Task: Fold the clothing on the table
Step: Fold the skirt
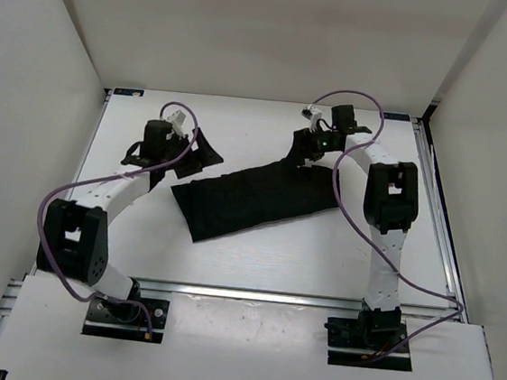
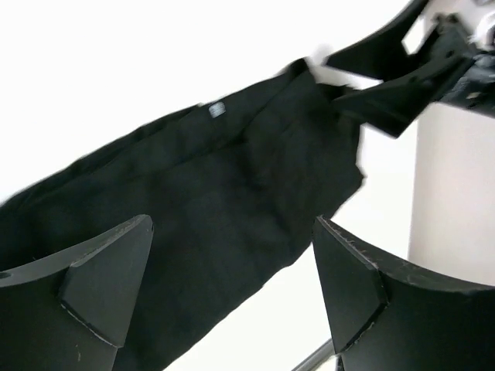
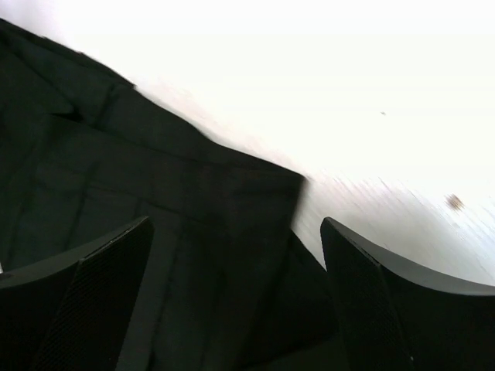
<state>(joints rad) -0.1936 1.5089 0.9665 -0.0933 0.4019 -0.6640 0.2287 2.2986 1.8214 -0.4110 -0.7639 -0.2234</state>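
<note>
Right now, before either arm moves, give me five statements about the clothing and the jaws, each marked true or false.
1. The clothing lies spread on the table. True.
2. The left jaws are shut on the clothing. False: they stand open, holding nothing.
3. The right jaws stand open over one corner of the clothing. True.
4. The clothing hangs over the table's near edge. False: it lies wholly on the table.
5. The clothing is white. False: it is black.

Black clothing (image 1: 252,199) lying flat as a long slanted strip mid-worktop (image 1: 273,265), near end on the left, far end on the right. Left fingers (image 1: 204,155) sit just beside its left end, right fingers (image 1: 306,157) over the far right corner. Purple cables (image 1: 354,94) looping about.
</note>
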